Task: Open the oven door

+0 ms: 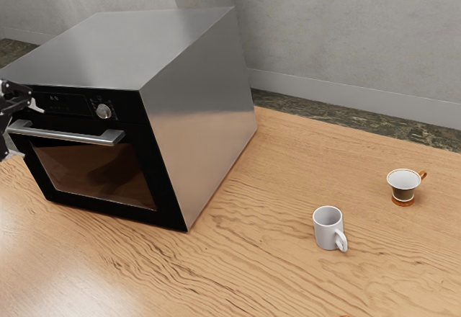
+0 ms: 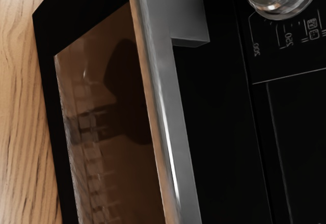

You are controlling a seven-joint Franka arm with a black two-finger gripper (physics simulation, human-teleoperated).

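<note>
"How do the jaws stand?"
"Apart: the gripper's (image 1: 27, 130) fingers straddle the handle (image 1: 66, 136), one above, one below, presumably so closing traps the bar for a pull."
"And the oven door (image 1: 101, 176)?"
"Shut, just behind the handle. The knob (image 1: 104, 111) sits above it, to be avoided."
"The white mug (image 1: 328, 228) and dark cup (image 1: 403, 186)?"
"Well apart from the handle, likely outside the door's swing."
</note>
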